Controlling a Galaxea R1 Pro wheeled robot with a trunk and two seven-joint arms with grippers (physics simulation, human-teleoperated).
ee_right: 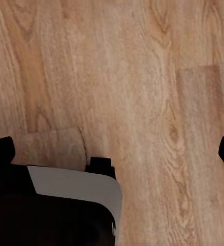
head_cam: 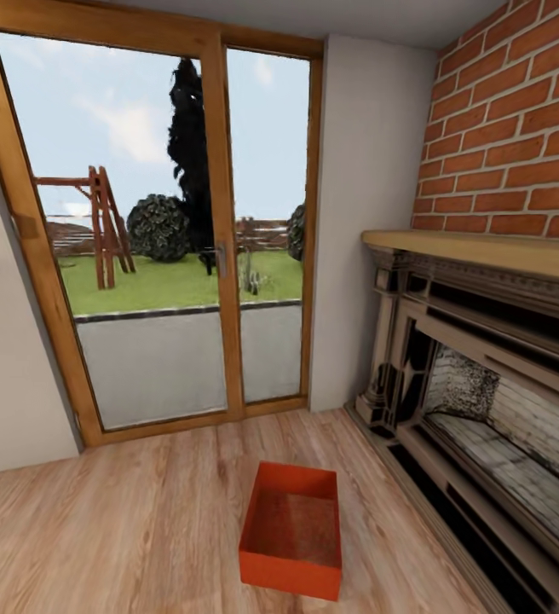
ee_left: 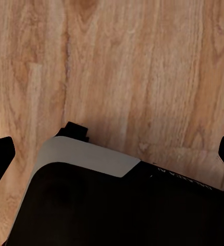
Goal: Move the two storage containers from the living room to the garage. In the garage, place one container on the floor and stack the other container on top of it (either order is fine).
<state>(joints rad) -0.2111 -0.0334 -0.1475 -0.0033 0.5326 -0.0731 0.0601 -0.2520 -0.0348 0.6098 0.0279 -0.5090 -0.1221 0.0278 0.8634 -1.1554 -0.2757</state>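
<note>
Right now we face the living room's wood-framed glass door [head_cam: 156, 230], with the red-brick fireplace [head_cam: 492, 384] along the right wall and one orange-red storage container [head_cam: 292, 529] sitting open and empty on the light wood-plank floor [head_cam: 100, 529], just short of the fireplace base and well below the door. We see just this one bin from the head camera. Both wrist cameras look straight down at bare planks: the left end effector [ee_left: 112, 154] has its dark fingertips at opposite edges of the picture, so we read it as spread wide and holding nothing, and the right end effector [ee_right: 112, 151] looks the same, spread and empty. We judge the pickup has not begun. The risks from here are several: the bin's thin walls may flex or slip if we squeeze one rim, the bin lies at a slight angle to us, so a misaligned reach could shove it across the smooth floor, and the fireplace surround close on the right could catch the right arm.
</note>
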